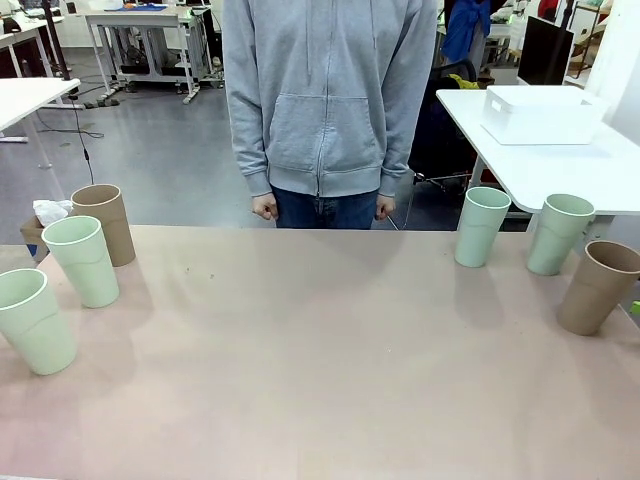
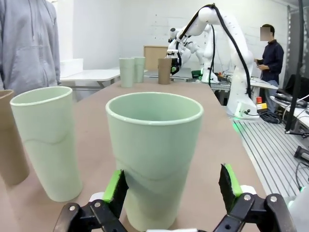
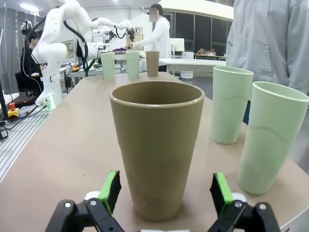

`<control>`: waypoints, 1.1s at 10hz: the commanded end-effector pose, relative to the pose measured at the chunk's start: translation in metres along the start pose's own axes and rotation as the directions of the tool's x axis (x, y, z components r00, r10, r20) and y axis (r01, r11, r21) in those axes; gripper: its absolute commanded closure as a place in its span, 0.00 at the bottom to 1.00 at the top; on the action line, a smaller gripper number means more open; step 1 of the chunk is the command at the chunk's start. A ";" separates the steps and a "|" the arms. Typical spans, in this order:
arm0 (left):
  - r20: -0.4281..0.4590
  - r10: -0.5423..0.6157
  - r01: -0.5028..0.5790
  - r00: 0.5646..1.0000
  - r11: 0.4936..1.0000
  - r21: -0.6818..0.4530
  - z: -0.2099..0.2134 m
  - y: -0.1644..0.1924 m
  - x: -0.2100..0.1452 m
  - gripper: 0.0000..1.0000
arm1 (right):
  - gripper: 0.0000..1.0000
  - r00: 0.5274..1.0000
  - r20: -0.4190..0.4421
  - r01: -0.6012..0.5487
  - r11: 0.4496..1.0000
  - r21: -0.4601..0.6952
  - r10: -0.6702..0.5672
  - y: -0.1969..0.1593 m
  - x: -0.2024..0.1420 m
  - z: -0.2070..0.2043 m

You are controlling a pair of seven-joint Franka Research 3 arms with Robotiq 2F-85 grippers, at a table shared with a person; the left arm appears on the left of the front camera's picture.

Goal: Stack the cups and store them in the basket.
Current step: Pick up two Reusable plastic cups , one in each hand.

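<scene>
Left gripper [image 2: 172, 182]: jaws apart, straddling a mint cup [image 2: 153, 154] at lower centre of its wrist view, not clamped. Right gripper [image 3: 165, 188]: jaws spread either side of a tan cup [image 3: 157, 145], with a gap on both sides. Front view: three cups stand at far left and three at right, all upright on the table [image 1: 320, 380]. The white basket [image 1: 540, 115] sits upper right on a side table [image 1: 560, 170].

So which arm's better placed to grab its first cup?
Right, marginally: right end effector is open with gaps either side of the brown cup; left end effector, also open, has the green cup crowding one pad.
</scene>
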State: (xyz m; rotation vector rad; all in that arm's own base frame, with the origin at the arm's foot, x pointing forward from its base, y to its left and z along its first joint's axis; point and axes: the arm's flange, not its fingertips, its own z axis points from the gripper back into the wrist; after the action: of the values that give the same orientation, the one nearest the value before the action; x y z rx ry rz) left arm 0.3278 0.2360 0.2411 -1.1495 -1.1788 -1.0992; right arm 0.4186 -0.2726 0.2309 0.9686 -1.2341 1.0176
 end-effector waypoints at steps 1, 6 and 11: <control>0.007 -0.006 0.006 1.000 1.000 -0.030 0.001 -0.002 -0.002 0.00 | 0.00 1.000 0.005 -0.011 1.000 0.001 0.011 -0.002 0.003 -0.001; 0.023 -0.009 0.009 1.000 1.000 0.009 -0.013 0.005 -0.006 0.00 | 0.00 1.000 -0.001 0.008 1.000 -0.009 -0.008 0.000 -0.003 -0.014; 0.013 -0.032 0.032 0.999 0.999 0.021 -0.019 0.007 -0.008 0.00 | 0.00 1.000 0.006 0.006 1.000 -0.027 -0.006 0.003 -0.001 -0.015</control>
State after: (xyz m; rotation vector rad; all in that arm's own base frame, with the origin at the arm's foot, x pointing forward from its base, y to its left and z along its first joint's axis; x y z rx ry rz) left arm 0.3454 0.2218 0.2398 -1.1656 -1.1869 -1.0867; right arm 0.4232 -0.2642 0.2264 0.9782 -1.2320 1.0098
